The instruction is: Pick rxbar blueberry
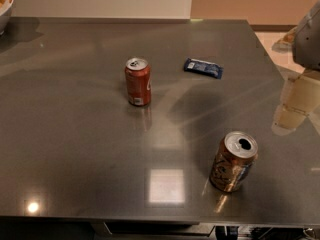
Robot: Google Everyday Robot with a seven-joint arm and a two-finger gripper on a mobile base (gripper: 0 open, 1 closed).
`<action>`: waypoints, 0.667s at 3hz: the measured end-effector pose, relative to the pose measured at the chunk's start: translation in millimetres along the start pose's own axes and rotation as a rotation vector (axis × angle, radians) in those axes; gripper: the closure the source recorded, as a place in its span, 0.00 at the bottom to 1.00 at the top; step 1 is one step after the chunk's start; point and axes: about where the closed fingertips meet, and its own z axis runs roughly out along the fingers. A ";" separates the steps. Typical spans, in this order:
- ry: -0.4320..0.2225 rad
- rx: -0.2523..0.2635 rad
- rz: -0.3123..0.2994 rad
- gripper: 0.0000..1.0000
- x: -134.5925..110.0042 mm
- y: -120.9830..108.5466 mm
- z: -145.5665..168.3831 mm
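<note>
The rxbar blueberry point(203, 67) is a small flat bar in a dark blue wrapper with pale lettering. It lies flat on the grey table point(75, 134), right of centre towards the back. My gripper point(292, 106) hangs at the right edge of the view, over the table's right side. It is well to the right of the bar and nearer the front, not touching it. Nothing shows in the gripper.
A red soda can point(137, 81) stands upright left of the bar. A brown-gold opened can point(233, 161) stands near the front right. A white bowl point(4, 6) sits at the back left corner. The table's right edge runs close to my gripper.
</note>
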 end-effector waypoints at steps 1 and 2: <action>0.000 0.000 0.000 0.00 0.0 -0.1 0.0; -0.002 -0.003 0.001 0.00 -2.5 -5.7 1.2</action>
